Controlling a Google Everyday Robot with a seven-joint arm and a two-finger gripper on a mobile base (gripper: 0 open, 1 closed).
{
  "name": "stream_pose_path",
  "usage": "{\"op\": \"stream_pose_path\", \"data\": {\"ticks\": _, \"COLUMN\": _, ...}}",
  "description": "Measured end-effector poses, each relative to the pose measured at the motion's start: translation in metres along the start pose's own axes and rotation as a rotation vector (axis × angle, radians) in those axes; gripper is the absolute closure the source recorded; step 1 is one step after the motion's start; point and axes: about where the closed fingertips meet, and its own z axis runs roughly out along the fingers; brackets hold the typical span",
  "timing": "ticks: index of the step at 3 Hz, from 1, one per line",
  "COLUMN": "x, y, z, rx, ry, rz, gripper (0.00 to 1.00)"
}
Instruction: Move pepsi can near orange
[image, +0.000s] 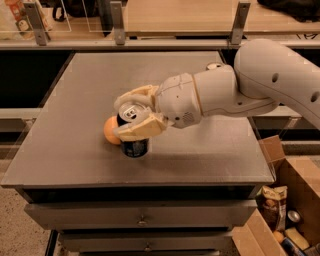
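Camera view shows the claw (132, 119) opening around the pepsi can (135, 147), which stands upright on the worktop (75, 95) — just beside the orange (110, 131) — seemingly to release it.

Orange (109, 131) half behind tool (125, 118), pepsi can (135, 148)

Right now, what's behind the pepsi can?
The orange shows at the pepsi can's left, partly covered by the can and the gripper opening around it. Whether orange and can touch is hidden.
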Motion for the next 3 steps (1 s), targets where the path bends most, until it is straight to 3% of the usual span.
{"op": "stream_pose_path", "data": {"ticks": 1, "x": 0.009, "y": 0.004, "z": 0.007, "rx": -0.017, "ry": 0.02, "rz": 0.004, "gripper": 0.12}}
{"op": "stream_pose_path", "data": {"ticks": 2, "x": 0.023, "y": 0.009, "z": 0.012, "rx": -0.036, "ry": 0.048, "rz": 0.018, "gripper": 0.0}}
{"op": "stream_pose_path", "data": {"ticks": 3, "x": 0.023, "y": 0.009, "z": 0.012, "rx": -0.036, "ry": 0.048, "rz": 0.018, "gripper": 0.0}}
